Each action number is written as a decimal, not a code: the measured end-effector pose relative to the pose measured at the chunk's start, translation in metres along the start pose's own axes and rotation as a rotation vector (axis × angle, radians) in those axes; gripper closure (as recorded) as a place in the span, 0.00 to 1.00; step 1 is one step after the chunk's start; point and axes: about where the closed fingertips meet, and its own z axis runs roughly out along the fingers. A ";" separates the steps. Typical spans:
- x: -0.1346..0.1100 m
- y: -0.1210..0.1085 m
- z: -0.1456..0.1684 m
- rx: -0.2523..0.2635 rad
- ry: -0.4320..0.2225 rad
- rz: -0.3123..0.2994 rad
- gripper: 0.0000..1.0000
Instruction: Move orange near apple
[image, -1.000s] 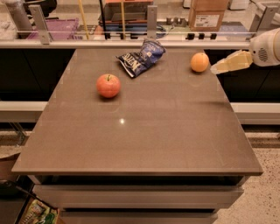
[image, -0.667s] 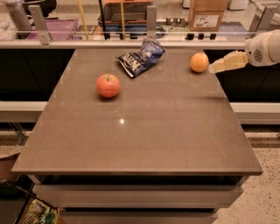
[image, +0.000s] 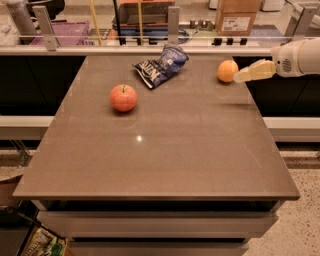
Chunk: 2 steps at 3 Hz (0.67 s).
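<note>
Edged leftward since a second ago, the pale end effector (image: 239, 76) sits just beside the small bright orange fruit (image: 227, 71) at the brown bench's (image: 175, 150) far-right edge; open or closed, I cannot tell. The red-orange stemmed apple (image: 123, 97) lies well apart to the left.

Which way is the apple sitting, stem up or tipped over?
Upright: the apple shows its dark stem on top. The gripper is beside the orange, away from the apple.
</note>
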 end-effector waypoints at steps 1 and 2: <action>-0.001 -0.002 0.012 -0.013 -0.017 -0.006 0.00; -0.002 -0.001 0.026 -0.027 -0.021 -0.019 0.00</action>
